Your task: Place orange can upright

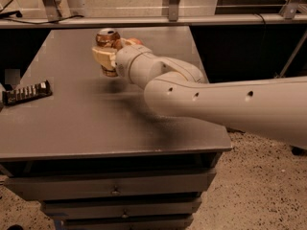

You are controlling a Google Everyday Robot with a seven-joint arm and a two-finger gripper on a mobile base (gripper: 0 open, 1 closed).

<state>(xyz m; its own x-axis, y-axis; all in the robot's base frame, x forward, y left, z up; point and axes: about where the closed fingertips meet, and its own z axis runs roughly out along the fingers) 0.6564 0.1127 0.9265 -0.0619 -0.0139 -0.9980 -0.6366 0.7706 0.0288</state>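
Note:
The orange can point(106, 39) stands upright in my gripper point(106, 57), with its silver top facing up, above the far middle of the grey table point(86, 123). The cream fingers point(101, 57) are closed around the can's body. Its lower end shows just below the fingers, slightly above or at the tabletop; I cannot tell if it touches. My white arm point(201, 97) reaches in from the right and hides the can's right side.
A dark flat packet point(26, 92) lies at the table's left edge. A metal rail and frame point(144, 20) run behind the table. Drawers point(115, 190) sit under the tabletop. Speckled floor lies to the right.

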